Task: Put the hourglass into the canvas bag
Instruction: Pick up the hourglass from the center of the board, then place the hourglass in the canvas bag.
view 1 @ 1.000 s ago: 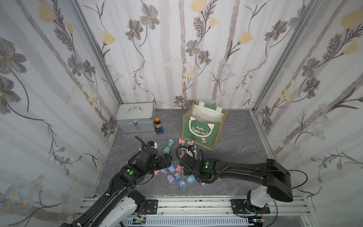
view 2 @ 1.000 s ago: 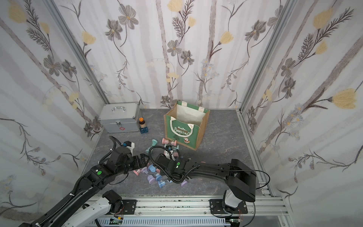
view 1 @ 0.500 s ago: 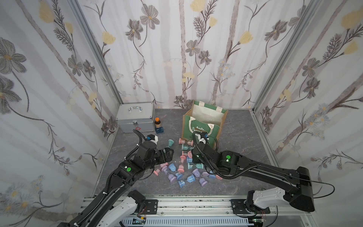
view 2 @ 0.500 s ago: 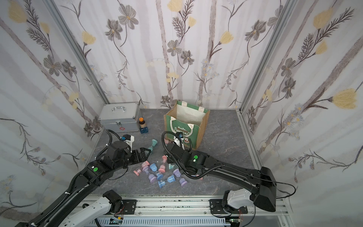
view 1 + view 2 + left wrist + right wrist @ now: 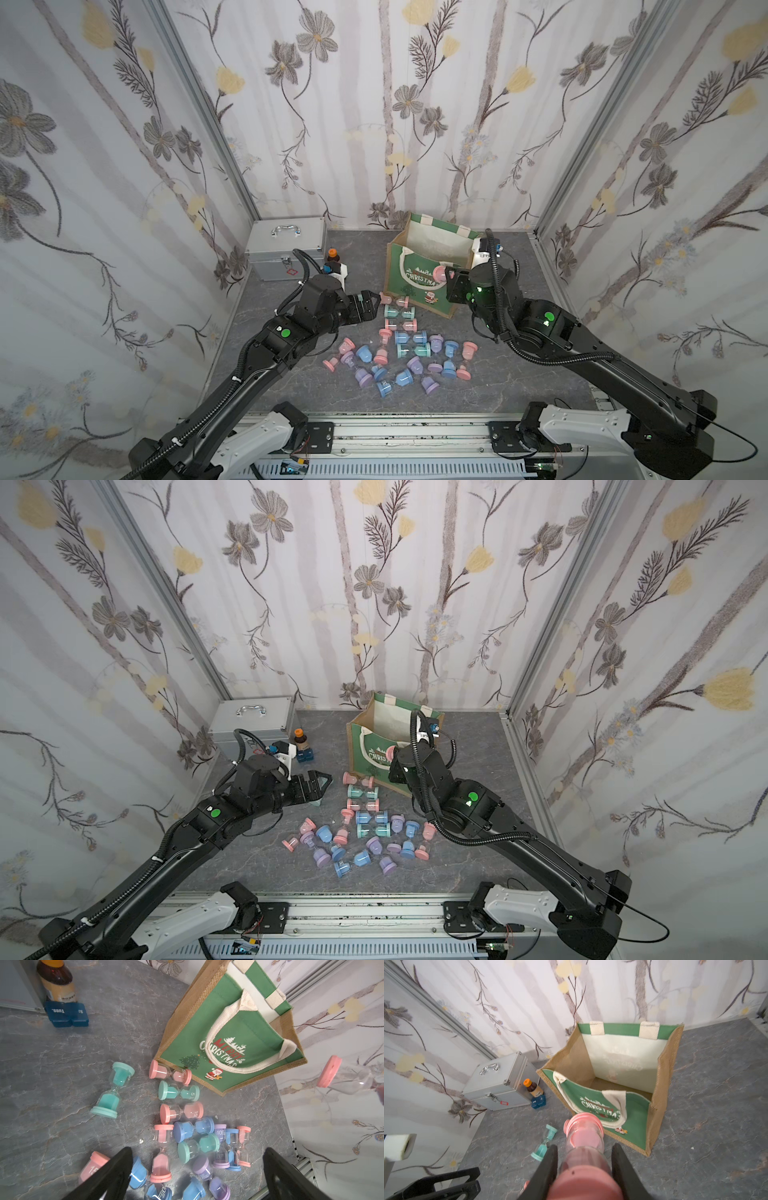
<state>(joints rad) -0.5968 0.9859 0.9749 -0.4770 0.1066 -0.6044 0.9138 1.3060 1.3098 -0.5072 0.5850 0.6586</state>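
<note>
My right gripper [image 5: 584, 1147] is shut on a pink hourglass [image 5: 583, 1136], held in the air with its far cap [image 5: 439, 273] at the green front panel of the canvas bag [image 5: 419, 286], near the rim. The bag [image 5: 633, 1057] stands open, cream lining showing, inside bare as far as visible. Both top views show it [image 5: 372, 756]. My left gripper [image 5: 198, 1150] hangs open with nothing between its fingers, above the far edge of a pile of several pink, blue, teal and purple hourglasses [image 5: 407, 353]. The held hourglass [image 5: 330, 1072] also shows in the left wrist view.
A silver metal case [image 5: 286, 245] stands in the back left corner. A brown bottle with an orange cap [image 5: 331, 255] and a blue pill box [image 5: 66, 1015] sit beside it. One teal hourglass [image 5: 113, 1091] lies apart from the pile. Flowered walls close in three sides.
My right arm rose from the pile with the pink hourglass and swung back and right to the bag's front. My left gripper shifted a little toward the back, still open.
</note>
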